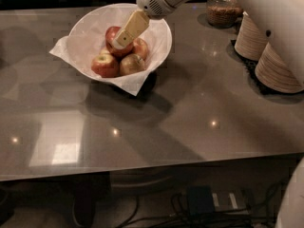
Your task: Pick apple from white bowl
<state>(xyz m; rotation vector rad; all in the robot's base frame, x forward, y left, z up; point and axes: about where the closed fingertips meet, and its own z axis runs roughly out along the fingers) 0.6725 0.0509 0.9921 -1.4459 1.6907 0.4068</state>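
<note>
The white bowl (80, 37), lined with white paper whose corners stick out, stands at the back left of the grey table (190, 118). Several apples lie in it. The deepest red apple (111, 33) sits at the back of the pile. My gripper (124, 36), cream-coloured on a white arm coming from the upper right, reaches out over the bowl and lies over this apple, hiding part of it. Yellower red-blushed apples lie in front (105, 65), (131, 64) and to the right (141, 47).
Stacks of pale plates (280, 65), (249, 37) stand at the right edge of the table. A glass jar with brown contents (222, 8) is at the back right. Cables and a power strip (223, 201) lie under the table's front edge.
</note>
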